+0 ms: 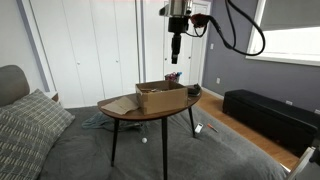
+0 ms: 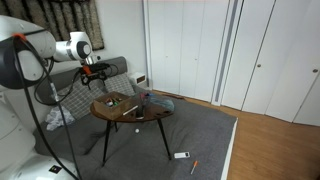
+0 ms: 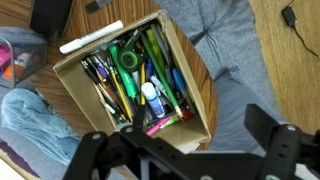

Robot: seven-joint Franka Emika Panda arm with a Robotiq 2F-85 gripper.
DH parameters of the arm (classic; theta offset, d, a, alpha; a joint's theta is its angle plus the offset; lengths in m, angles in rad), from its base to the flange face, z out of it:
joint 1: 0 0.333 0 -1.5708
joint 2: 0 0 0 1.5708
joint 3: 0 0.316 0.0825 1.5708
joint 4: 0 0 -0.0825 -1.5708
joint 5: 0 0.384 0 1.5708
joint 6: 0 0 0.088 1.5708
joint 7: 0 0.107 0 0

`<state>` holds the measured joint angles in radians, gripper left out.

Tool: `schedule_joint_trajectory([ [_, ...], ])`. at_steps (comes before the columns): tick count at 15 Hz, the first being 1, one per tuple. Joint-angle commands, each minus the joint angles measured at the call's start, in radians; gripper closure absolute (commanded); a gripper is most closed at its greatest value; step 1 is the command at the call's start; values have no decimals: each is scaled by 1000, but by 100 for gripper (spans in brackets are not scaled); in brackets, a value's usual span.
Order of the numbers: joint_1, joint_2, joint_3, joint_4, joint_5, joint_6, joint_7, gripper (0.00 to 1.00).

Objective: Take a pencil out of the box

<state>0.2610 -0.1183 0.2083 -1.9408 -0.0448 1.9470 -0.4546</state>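
Note:
The brown cardboard box sits on the round wooden table, and both show in both exterior views (box, table). In the wrist view the box is open and packed with several pencils, pens and markers. A white marker lies along its far rim. My gripper hangs well above the box, also seen in an exterior view. In the wrist view its jaws are spread wide and hold nothing.
A grey bed with a checked cushion stands under the table. A black bench is by the wall. Small items lie on the bedspread. Blue cloth and a cable show below the table.

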Motion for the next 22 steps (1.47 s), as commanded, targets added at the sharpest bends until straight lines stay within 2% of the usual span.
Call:
schedule_joint_trajectory([
  [1,-9,92,-7,74,23,35,-89,0],
  [3,-15,117,-5,64,16,89,-106,0],
  [4,-16,86,1,44,4,60,-69,0],
  [11,-19,115,2,52,3,89,-83,0],
  [22,-40,297,11,99,31,277,-126,0],
])
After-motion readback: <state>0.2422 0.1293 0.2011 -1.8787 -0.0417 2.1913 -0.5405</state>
